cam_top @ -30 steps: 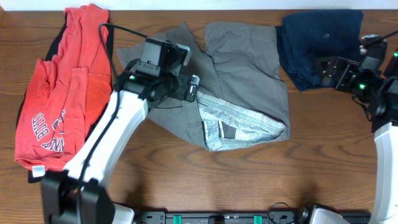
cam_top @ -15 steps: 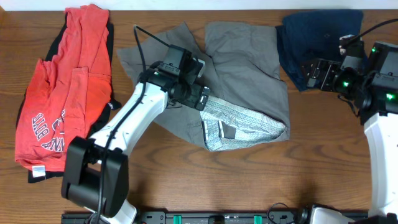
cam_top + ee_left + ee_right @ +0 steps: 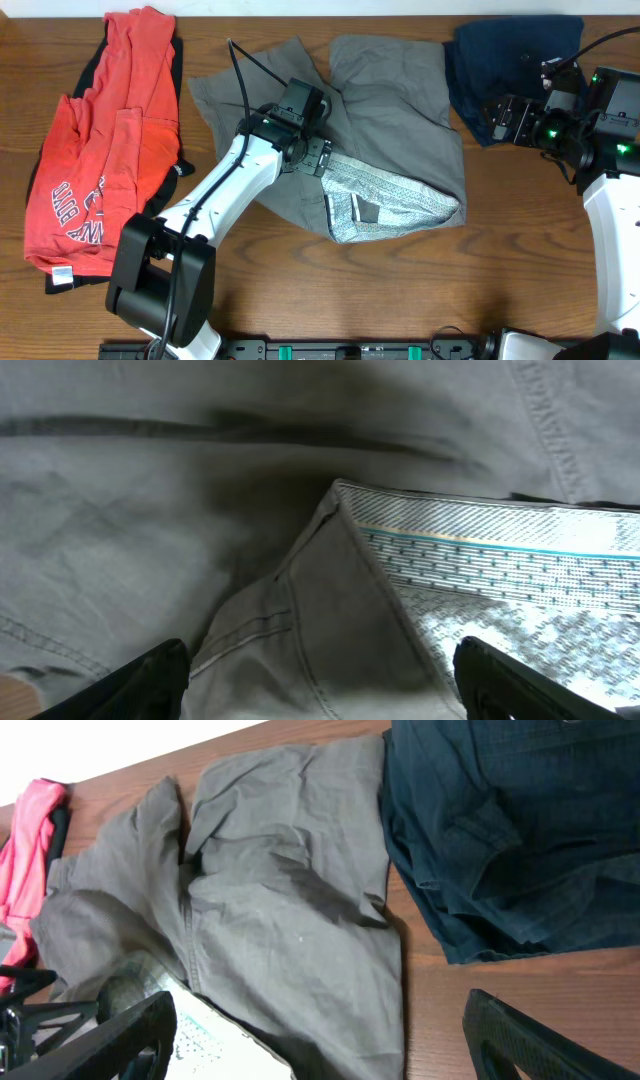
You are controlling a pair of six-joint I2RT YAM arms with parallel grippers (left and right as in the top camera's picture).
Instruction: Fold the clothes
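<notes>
Hovering over shorts point(image 3: 400, 110) with left gripper point(image 3: 335, 680) spread wide, nothing clamped; turned-out waistband corner point(image 3: 350, 500) right under, between fingertips point(image 3: 150, 680). Right gripper point(image 3: 325, 1035) likewise open and empty, navy garment point(image 3: 500, 830) just ahead. Shorts rumpled, unfolded. T-shirt point(image 3: 110, 150) on black garment point(image 3: 95, 65) well left of left gripper, loosely heaped. Judged: 0 of 4 folded; all left.

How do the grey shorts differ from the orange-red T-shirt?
The grey shorts are plain and lie centrally; the orange-red T-shirt bears white lettering and lies at the left. The shorts show a pale patterned lining turned out; the T-shirt does not. The left end effector is over the shorts, not the T-shirt. Both are rumpled, unfolded.
</notes>
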